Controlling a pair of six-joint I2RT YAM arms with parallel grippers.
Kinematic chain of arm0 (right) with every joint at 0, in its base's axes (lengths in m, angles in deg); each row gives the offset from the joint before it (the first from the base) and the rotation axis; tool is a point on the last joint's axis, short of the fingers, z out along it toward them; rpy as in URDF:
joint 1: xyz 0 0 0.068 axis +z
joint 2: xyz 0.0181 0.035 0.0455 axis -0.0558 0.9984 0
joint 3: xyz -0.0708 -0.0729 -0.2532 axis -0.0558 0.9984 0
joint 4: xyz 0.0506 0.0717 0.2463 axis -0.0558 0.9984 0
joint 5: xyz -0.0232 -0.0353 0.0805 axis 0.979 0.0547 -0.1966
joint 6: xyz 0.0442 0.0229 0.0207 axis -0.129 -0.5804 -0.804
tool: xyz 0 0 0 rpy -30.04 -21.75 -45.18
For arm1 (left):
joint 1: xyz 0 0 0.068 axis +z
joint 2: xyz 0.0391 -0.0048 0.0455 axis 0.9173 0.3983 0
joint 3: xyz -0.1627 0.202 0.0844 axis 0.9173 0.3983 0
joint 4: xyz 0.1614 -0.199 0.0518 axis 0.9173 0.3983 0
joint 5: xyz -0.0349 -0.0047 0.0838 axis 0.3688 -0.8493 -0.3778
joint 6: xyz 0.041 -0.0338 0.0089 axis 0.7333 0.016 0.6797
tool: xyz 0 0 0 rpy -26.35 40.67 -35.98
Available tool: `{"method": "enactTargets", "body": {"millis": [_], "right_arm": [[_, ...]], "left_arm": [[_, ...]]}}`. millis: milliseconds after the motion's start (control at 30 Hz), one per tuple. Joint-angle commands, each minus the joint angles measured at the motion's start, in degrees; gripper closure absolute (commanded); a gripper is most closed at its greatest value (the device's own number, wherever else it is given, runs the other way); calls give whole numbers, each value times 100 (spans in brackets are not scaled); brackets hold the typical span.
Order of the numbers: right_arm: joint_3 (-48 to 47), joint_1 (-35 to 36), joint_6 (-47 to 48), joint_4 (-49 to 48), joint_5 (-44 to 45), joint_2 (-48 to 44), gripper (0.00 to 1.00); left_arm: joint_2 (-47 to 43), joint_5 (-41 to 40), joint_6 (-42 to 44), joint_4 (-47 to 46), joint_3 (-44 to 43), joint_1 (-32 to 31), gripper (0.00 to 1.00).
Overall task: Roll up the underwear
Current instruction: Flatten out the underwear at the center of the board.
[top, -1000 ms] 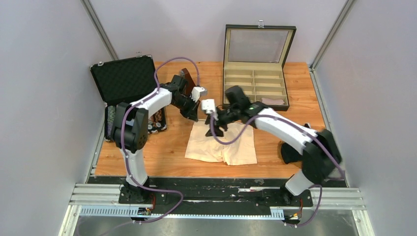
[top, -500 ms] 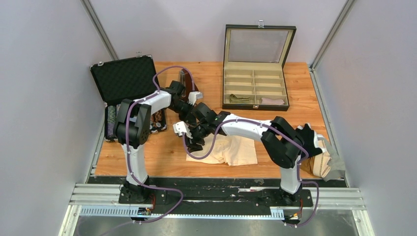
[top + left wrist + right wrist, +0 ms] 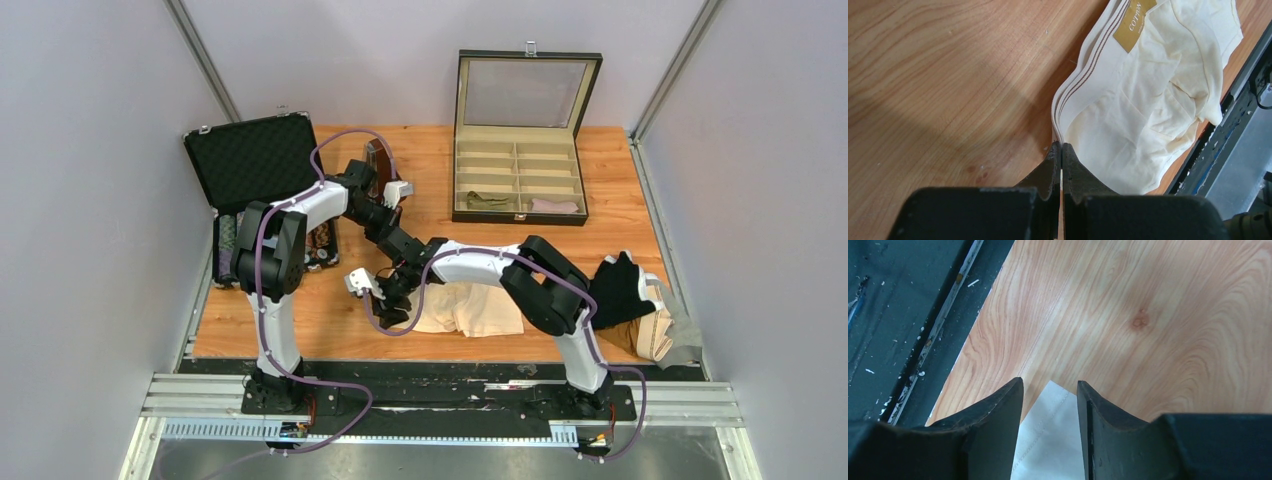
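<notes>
Underwear (image 3: 1128,115) waistband nipped by L pincer (image 3: 1061,146); R pincer (image 3: 1050,385) straddles corner.

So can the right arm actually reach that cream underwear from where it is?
Probably yes: its tool stands open with a corner of the cream underwear between the jaws, and nothing blocks it.

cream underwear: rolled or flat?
Flat, not rolled: the cream underwear lies loosely on the table, waistband flat along one edge, no roll formed.
</notes>
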Motion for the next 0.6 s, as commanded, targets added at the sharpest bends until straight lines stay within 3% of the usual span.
{"method": "enactTargets", "body": {"millis": [0,267,433,567], "right_arm": [[-195,91,250,6,-247,133,56],[-166,190,541,11,106,343,69],[-273,239,444,-106,155,424,99],[-988,230,-138,-219,-206,162,100]], "left_arm": [[10,102,-119,-72,-179,22,100],[-45,112,-146,-80,-154,31,100],[-140,133,-110,-2,-145,78,100],[-566,237,-27,196,-224,293,100]]}}
